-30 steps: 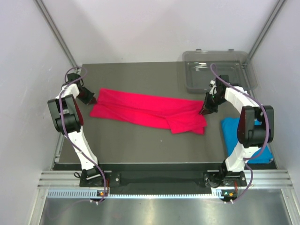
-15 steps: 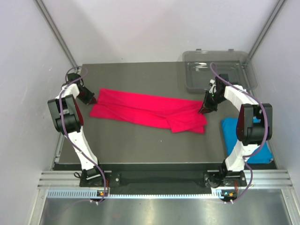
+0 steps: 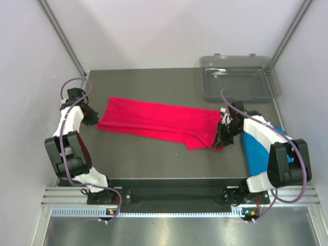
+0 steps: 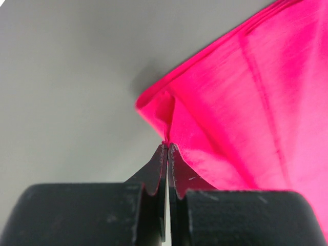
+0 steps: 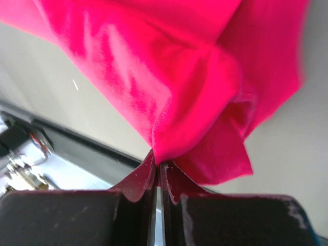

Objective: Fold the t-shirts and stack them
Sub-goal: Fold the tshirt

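Pretty clearly a robotics lab cell: bare white walls (image 3: 164, 31), metal corner struts (image 3: 61, 36), arm bases (image 3: 97, 192) bolted to an aluminium rail (image 3: 61, 197) at the bench's (image 3: 154, 159) near edge.

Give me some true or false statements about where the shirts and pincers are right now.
The left pincer is shut on the pink shirt's corner. True.
The blue shirt lies in the tray. False: it lies on the table by the right arm.
The right pincer is open and empty. False: it is shut on the pink shirt.
The tray holds no shirt. True.
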Robot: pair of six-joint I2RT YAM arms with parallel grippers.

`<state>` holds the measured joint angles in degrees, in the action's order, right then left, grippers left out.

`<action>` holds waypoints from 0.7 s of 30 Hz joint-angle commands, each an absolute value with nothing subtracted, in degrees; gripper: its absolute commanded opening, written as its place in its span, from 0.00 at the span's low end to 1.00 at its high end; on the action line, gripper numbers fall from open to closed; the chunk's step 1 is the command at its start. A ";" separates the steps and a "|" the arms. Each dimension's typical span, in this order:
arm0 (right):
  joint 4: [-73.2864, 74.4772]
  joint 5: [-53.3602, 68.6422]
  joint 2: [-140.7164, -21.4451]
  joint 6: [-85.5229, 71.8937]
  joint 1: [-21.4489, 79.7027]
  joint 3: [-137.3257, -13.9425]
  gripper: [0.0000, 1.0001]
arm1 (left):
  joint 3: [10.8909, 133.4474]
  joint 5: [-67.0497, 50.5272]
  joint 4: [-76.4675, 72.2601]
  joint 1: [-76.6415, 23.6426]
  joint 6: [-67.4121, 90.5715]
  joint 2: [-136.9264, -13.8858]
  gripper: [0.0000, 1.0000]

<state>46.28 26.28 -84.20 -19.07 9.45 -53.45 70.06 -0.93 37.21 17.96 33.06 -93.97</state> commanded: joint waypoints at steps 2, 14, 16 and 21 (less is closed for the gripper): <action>47.02 27.34 -76.30 -18.28 10.28 -46.68 0.02 | 61.89 5.71 40.78 18.81 34.62 -84.74 0.00; 53.78 26.37 -58.81 -21.70 11.77 -35.59 0.02 | 49.93 14.41 46.14 22.05 38.58 -67.42 0.00; 55.81 25.14 -57.48 -21.97 12.57 -35.68 0.01 | 48.35 14.68 45.97 22.85 38.32 -66.89 0.00; 56.78 24.08 -54.41 -23.55 13.71 -34.89 0.01 | 46.41 14.94 44.13 24.61 37.53 -67.93 0.00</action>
<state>54.65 25.34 -56.47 -22.13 12.95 -35.14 47.00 12.51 44.84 23.73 37.60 -67.79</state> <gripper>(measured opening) 0.020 0.011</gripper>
